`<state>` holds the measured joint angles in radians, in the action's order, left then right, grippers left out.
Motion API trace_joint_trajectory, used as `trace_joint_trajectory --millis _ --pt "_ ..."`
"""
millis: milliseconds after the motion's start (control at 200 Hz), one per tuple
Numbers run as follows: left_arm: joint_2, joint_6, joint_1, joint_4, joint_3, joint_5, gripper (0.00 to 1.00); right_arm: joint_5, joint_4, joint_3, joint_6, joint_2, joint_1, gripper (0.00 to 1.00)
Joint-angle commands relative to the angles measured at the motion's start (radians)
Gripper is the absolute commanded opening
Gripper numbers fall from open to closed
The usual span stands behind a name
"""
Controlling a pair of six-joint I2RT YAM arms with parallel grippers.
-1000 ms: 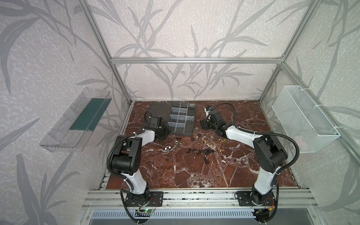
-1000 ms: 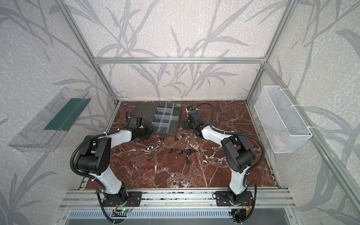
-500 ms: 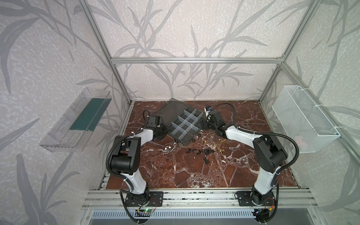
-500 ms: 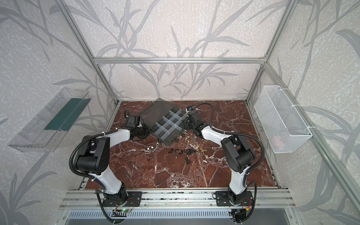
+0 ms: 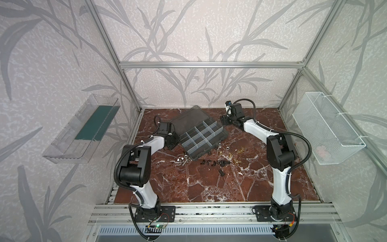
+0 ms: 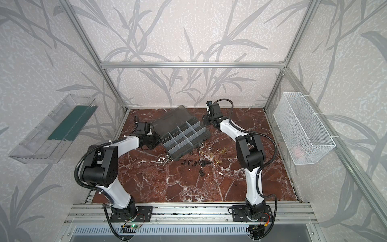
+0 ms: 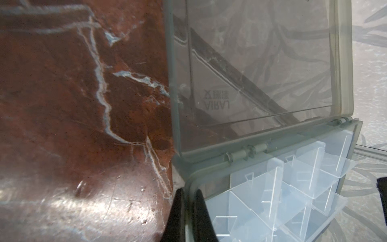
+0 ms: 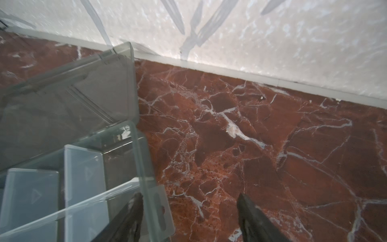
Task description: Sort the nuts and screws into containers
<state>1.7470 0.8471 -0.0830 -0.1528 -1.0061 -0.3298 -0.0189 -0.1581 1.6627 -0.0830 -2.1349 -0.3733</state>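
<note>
Grey plastic organiser case [image 5: 211, 147] sits turned on the diagonal at the back of the marble table [image 5: 230, 188], smoky lid [image 5: 188, 119] open behind the clear-walled containers [image 5: 199, 136]. Left gripper [image 7: 189, 191] is pinched tight on the case's corner wall. Right gripper [image 8: 189, 196] is spread wide astride the opposite end wall, gripping nothing. Black screws [image 5: 211, 163] and brass and silver nuts [image 5: 230, 155] lie loose just in front of the case.

The red marble table [image 5: 230, 184] bears the open organiser case [image 5: 201, 136], scattered screws [image 5: 221, 172] and nuts [image 5: 230, 155].
</note>
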Motion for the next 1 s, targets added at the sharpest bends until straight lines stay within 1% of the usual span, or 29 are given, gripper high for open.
trace_joint_trajectory --millis 0,170,270,395,635,795,995 --pt "0.023 -0.051 0.006 -0.062 -0.033 -0.001 0.05 -0.058 -0.146 0.020 0.058 -0.047 -0.012 0.62" --pt "0.026 -0.054 0.011 -0.062 -0.047 -0.011 0.04 -0.088 -0.085 -0.083 0.055 0.014 -0.009 0.60" --pt "0.031 -0.058 0.012 -0.061 -0.057 -0.012 0.01 -0.092 -0.049 -0.146 0.050 0.077 -0.004 0.60" --pt "0.037 -0.063 0.012 -0.061 -0.067 -0.014 0.01 -0.117 -0.046 -0.200 0.036 0.151 0.005 0.60" --pt "0.035 -0.069 0.011 -0.054 -0.086 -0.011 0.00 -0.126 -0.050 -0.302 0.026 0.260 0.008 0.59" --pt "0.045 -0.087 0.011 -0.073 -0.113 -0.006 0.00 -0.129 -0.060 -0.325 0.029 0.243 0.008 0.56" --pt "0.051 -0.109 0.012 -0.085 -0.129 -0.010 0.00 -0.148 -0.113 -0.245 0.039 0.157 0.008 0.40"
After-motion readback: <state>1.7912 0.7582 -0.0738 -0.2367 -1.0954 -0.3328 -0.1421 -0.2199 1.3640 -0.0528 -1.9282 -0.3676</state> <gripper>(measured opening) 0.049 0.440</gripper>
